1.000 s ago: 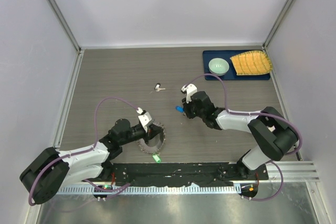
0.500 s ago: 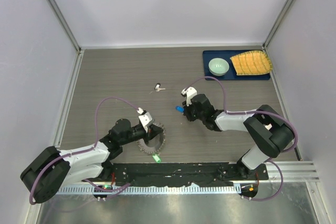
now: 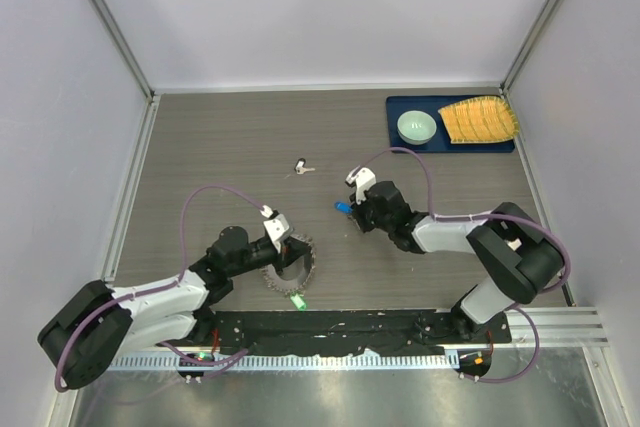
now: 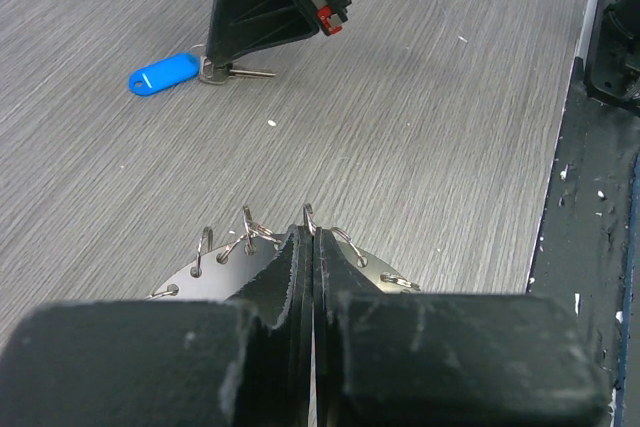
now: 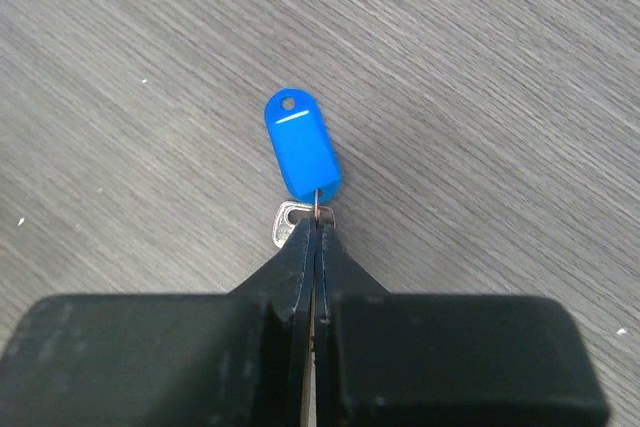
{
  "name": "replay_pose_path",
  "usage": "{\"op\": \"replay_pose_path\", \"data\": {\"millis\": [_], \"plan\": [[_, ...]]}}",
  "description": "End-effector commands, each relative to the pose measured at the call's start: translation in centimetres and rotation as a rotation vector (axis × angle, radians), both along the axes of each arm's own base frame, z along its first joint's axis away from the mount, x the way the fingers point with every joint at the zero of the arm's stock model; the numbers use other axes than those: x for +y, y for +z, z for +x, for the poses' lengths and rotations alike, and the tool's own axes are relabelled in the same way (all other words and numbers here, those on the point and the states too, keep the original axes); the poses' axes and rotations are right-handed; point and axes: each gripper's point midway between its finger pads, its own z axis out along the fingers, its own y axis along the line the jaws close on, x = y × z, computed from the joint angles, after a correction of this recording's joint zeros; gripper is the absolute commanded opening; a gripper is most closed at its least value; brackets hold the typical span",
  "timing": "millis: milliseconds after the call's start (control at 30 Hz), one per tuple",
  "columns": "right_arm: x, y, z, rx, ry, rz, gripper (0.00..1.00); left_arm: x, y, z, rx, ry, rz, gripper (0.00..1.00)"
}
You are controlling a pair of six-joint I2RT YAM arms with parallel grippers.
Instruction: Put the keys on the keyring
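Presently I find the blue key [image 5: 301,157] lying flat on the table [image 3: 220,147], near its middle. Its plastic tag runs lengthwise away from the right gripper [image 5: 313,235], leaning slightly left, with the holed end farthest out. The silver head sits at the tag's near end, and the blade is hidden beneath the fingers. From the left wrist camera the same long axis reads tag to the left, blade to the right. The right fingers are pressed together, nipping the small wire loop that joins tag and head.

The keyring [image 3: 292,269] lies nearer the arm bases, well apart from the blue key, its rim strung with wire loops. The left gripper [image 4: 305,239] has its fingers closed tight on that rim.

The green key [image 3: 297,301] hangs from the keyring on the near side. Which way it points I cannot tell.

At the far right stands a blue tray [image 3: 400,107] holding a green bowl [image 3: 416,127].
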Motion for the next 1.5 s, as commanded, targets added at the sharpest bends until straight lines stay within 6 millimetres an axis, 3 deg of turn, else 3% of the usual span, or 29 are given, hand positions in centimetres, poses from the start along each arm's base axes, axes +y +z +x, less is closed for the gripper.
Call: {"op": "replay_pose_path", "data": {"millis": [0,167,367,600,800,1067,1467], "plan": [[0.7,3.3,-0.4,-0.083,0.084,0.042,0.01,-0.6,2.8,0.1,-0.095,-0.033,-0.070,0.00],[1.3,6.7,-2.5,-0.159,0.219,0.056,0.01,-0.9,3.6,-0.8,-0.142,-0.092,-0.097,0.00],[3.3,10.4,-7.7,-0.234,0.455,0.106,0.01,-1.1,5.1,-2.2,-0.226,-0.173,-0.135,0.00],[4.0,12.1,-12.6,-0.263,0.671,0.055,0.01,-1.4,6.2,-3.5,-0.296,-0.261,-0.149,0.00],[4.4,12.1,-15.9,-0.239,0.766,0.024,0.01,-1.6,6.2,-4.2,-0.323,-0.312,-0.145,0.01],[5.0,12.2,-16.8,-0.254,0.823,-0.006,0.01,-2.6,6.0,-5.7,-0.327,-0.431,-0.136,0.00],[6.3,11.5,-17.8,-0.223,0.908,-0.044,0.01,-3.2,5.0,-5.6,-0.301,-0.439,-0.089,0.00]]}}
